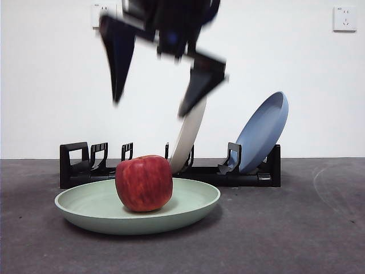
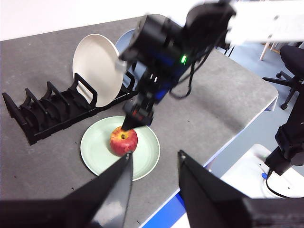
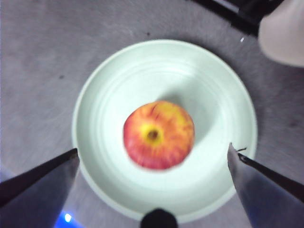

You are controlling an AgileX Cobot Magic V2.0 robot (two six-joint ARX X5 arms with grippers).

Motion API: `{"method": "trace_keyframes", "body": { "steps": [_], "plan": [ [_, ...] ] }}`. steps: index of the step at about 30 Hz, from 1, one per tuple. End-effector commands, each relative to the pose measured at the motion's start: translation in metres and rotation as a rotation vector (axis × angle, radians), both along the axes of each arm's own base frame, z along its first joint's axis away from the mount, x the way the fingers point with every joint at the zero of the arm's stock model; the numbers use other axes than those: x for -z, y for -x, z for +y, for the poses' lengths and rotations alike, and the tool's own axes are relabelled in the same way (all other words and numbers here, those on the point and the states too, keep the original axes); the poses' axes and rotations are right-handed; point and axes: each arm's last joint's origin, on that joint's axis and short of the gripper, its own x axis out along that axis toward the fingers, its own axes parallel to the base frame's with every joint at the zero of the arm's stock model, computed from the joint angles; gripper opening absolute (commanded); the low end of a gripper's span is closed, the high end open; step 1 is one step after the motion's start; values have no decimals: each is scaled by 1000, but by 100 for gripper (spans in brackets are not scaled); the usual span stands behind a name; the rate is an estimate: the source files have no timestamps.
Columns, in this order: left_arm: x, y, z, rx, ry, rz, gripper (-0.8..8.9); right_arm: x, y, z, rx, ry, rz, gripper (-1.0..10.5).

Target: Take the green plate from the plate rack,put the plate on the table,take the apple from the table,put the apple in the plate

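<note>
My right tool (image 1: 151, 103) hangs straight above the apple (image 1: 144, 183), jaws spread wide and empty, so the apple lies directly below me, stem up, with nothing between us; it sits near the middle of the green plate (image 1: 194, 211), which lies flat on the desk (image 1: 296, 228) in front of the rack (image 1: 74, 165). My left tool (image 2: 154, 183) waits off to the side, higher and farther from the plate, jaws apart and holding nothing. The front view is blurred around my jaws, but I judge the placing done, and what remains is a clean lift straight up, clear of the apple.
</note>
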Motion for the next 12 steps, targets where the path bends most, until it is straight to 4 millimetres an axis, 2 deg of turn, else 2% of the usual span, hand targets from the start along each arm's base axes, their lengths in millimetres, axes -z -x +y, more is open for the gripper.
{"method": "trace_keyframes", "body": {
  "steps": [1, 4, 8, 12],
  "plan": [
    [0, -1, -2, -2, -2, 0, 157, -36, 11, -13, -64, 33, -37, 562],
    [0, -3, -4, 2, -15, -4, 157, -70, 28, -32, -67, 12, -82, 558],
    [-1, -7, -11, 1, -40, -4, 157, -111, 61, -68, -64, -35, -128, 558],
    [-1, -12, -19, -23, -78, -8, 157, -142, 95, -105, -62, -76, -165, 558]
  ]
}}
